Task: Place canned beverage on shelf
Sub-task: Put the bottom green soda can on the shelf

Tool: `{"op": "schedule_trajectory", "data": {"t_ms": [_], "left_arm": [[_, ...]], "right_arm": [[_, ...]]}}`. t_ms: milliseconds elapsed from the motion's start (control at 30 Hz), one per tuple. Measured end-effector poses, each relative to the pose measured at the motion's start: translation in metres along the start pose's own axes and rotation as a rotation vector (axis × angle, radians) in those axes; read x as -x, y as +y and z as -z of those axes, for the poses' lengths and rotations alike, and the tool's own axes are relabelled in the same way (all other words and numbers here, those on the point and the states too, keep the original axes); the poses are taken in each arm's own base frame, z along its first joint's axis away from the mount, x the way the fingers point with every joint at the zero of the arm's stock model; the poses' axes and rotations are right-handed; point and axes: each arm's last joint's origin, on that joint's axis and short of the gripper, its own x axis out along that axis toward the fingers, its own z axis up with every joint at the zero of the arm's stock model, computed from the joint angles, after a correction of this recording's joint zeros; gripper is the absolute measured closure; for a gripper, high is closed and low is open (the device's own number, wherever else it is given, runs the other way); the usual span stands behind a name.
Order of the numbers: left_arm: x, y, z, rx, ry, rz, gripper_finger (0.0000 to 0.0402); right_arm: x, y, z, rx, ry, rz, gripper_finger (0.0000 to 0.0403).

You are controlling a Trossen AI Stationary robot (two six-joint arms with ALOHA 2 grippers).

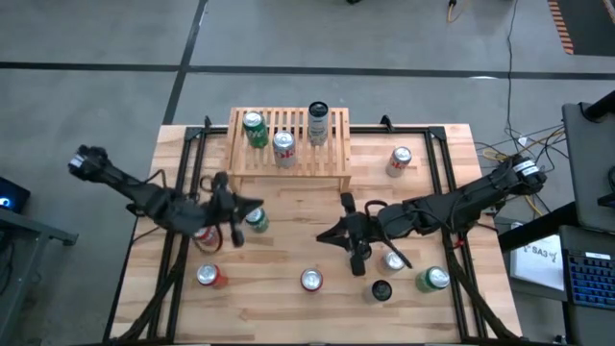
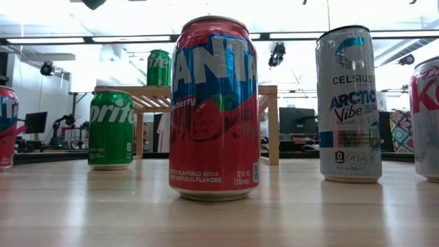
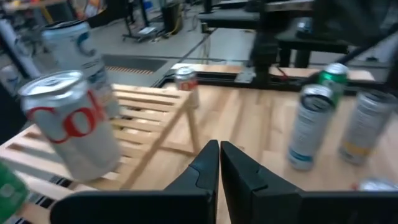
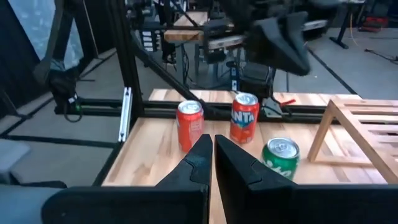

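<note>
Cans point(image 1: 310, 280) dot the lower frame while three stand on the shelf point(image 1: 289, 154) at upper centre, and we hold left gripper point(image 1: 252, 205) and right gripper point(image 1: 332, 234) clenched empty, probably poised between picks.

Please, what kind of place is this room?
Probably a robotics lab or workshop: bare concrete floor with loose cables, a keyboard beside the wooden table, and ceiling strip lights.
</note>
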Motion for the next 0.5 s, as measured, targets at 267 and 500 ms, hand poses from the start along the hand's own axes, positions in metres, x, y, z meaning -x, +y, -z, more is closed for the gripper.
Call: {"op": "schedule_trajectory", "data": {"t_ms": [267, 500], "left_arm": [[0.017, -0.027, 0.016, -0.099, 0.010, -0.001, 0.0401], [0.014, -0.032, 0.024, -0.197, 0.054, 0.001, 0.0401]], "right_arm": [[-0.023, 0.005, -0.014, -0.098, 0.201, 0.099, 0.0394], [-0.032, 0.004, -0.024, -0.162, 0.399, 0.200, 0.0394]]}}
